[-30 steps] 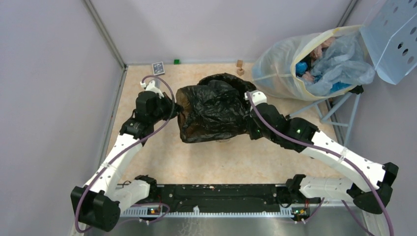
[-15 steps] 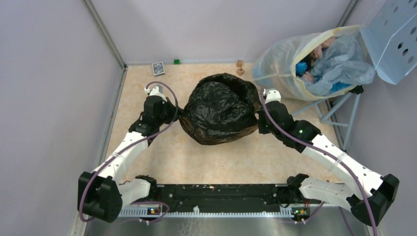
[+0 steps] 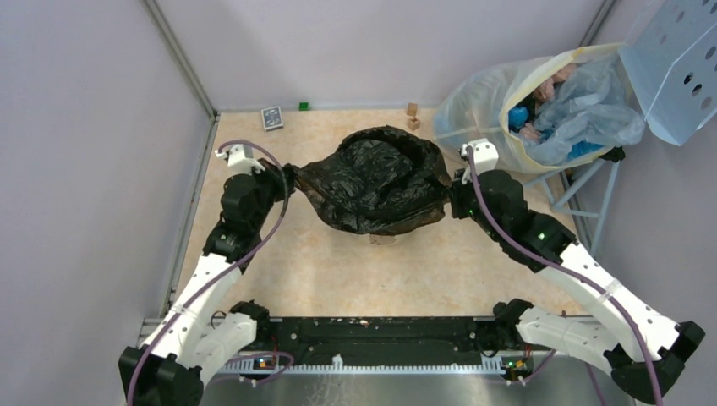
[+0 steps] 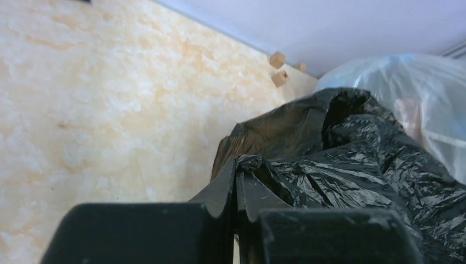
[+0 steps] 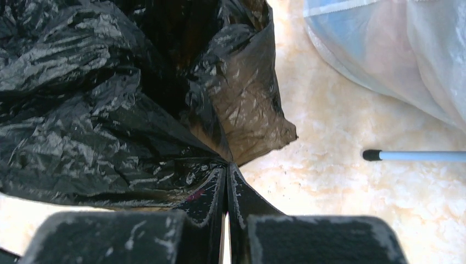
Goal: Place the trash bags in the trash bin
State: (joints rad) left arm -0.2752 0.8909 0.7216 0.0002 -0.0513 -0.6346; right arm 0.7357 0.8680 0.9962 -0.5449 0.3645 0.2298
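Note:
A wrinkly glossy black trash bag (image 3: 372,182) hangs stretched between my two grippers over the middle of the table. My left gripper (image 3: 292,179) is shut on its left edge; in the left wrist view the fingers (image 4: 236,165) pinch a fold of the black film (image 4: 340,159). My right gripper (image 3: 452,196) is shut on its right edge; in the right wrist view the fingers (image 5: 226,165) clamp a gathered corner of the bag (image 5: 110,104). The trash bin is hidden under the bag. Only a small pale sliver (image 3: 385,239) shows below the bag's front edge.
A large translucent sack (image 3: 524,110) full of soft items leans at the back right, under a perforated light-blue panel (image 3: 676,68) on a blue stand (image 3: 583,190). Two wooden blocks (image 3: 412,115), a card deck (image 3: 271,117) and a green cube (image 3: 303,106) lie along the back wall.
Both grippers have moved apart and a little back, pulling the bag from a bunched lump into a wider, flatter spread. Both stay shut on the bag.

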